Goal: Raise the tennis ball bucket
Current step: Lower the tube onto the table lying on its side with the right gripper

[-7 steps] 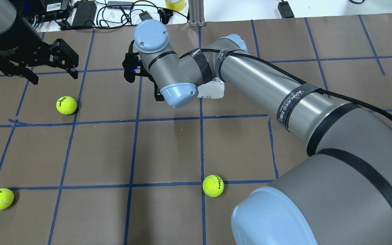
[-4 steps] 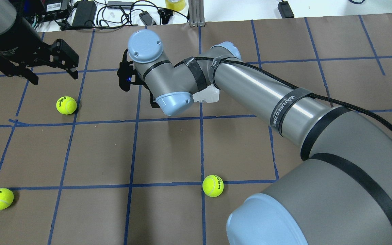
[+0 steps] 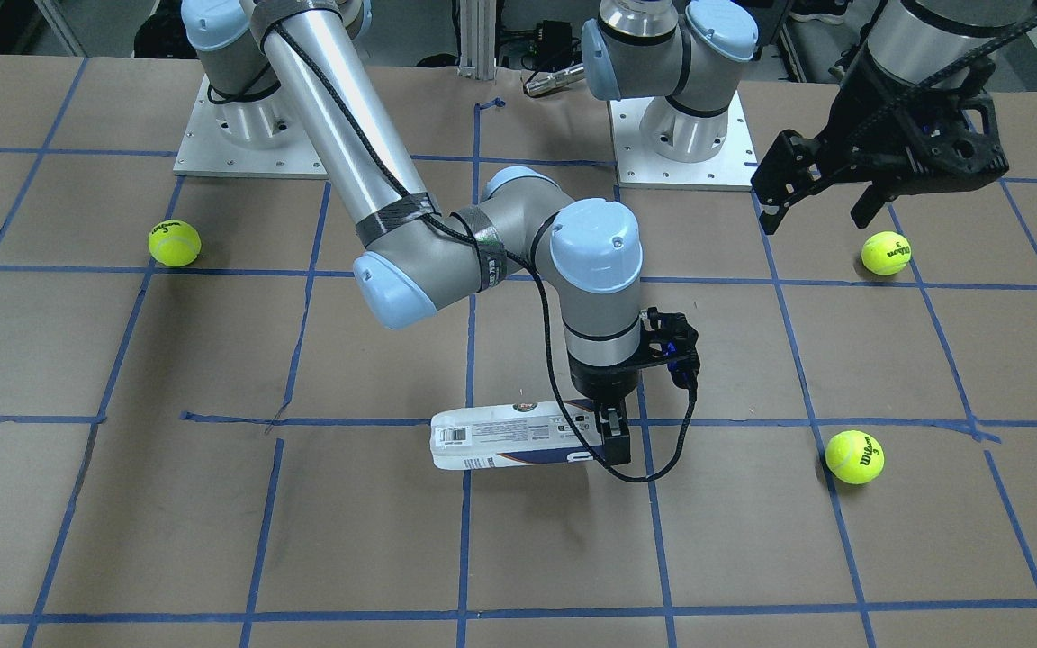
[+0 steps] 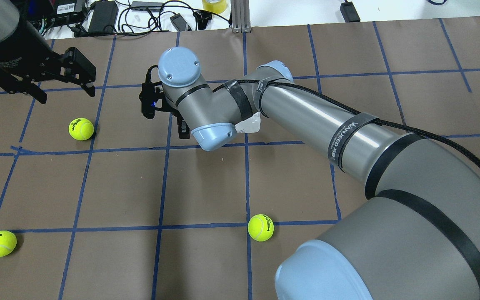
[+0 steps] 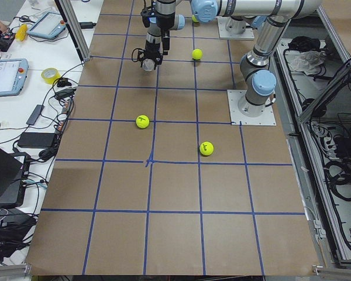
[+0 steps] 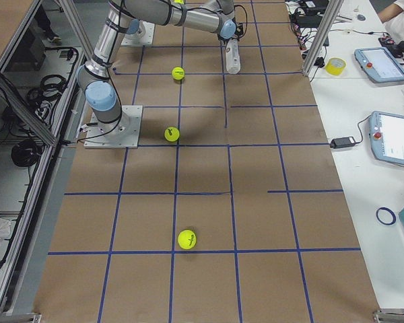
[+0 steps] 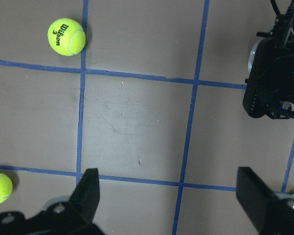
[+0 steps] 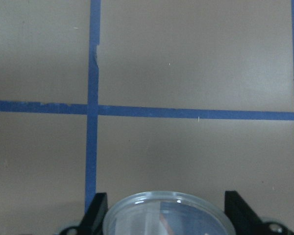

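Exterior front-facing view: the tennis ball bucket (image 3: 509, 438) is seen low near the middle of the table (image 3: 212, 540), its long axis level, one end pinched by the jaws of the right gripper (image 3: 610, 438), while the left gripper (image 3: 814, 219) is held spread, well apart.

My right gripper (image 3: 610, 436) points down, clamped on the can (image 3: 500, 438). My left gripper (image 3: 814, 214) hangs raised, fingers spread.
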Controlling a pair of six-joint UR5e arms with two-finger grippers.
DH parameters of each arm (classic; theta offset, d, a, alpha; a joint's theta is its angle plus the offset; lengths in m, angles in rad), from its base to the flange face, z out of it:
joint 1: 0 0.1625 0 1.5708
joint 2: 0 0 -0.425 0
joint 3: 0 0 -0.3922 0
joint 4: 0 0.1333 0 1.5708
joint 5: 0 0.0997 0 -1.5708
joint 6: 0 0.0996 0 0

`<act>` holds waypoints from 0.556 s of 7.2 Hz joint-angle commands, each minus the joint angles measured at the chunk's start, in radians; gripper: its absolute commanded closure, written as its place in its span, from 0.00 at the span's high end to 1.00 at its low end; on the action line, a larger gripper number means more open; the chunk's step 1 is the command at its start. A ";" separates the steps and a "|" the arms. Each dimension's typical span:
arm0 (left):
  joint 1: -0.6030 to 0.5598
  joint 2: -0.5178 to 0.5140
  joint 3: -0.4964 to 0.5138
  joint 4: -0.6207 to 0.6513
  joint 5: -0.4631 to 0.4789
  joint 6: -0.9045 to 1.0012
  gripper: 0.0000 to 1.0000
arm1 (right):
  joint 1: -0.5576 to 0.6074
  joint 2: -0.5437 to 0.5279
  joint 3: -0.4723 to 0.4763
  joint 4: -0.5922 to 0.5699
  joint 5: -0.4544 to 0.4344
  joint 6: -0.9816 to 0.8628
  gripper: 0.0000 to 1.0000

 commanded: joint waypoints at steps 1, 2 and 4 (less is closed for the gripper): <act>0.003 -0.001 0.002 -0.001 -0.007 0.000 1.00 | -0.001 -0.004 0.001 0.005 0.024 0.002 1.00; 0.003 -0.001 0.000 -0.001 -0.007 0.000 1.00 | -0.011 -0.013 0.004 0.008 0.024 -0.003 1.00; 0.001 -0.001 -0.003 -0.001 -0.006 -0.002 1.00 | -0.064 -0.069 0.004 0.028 0.018 -0.006 1.00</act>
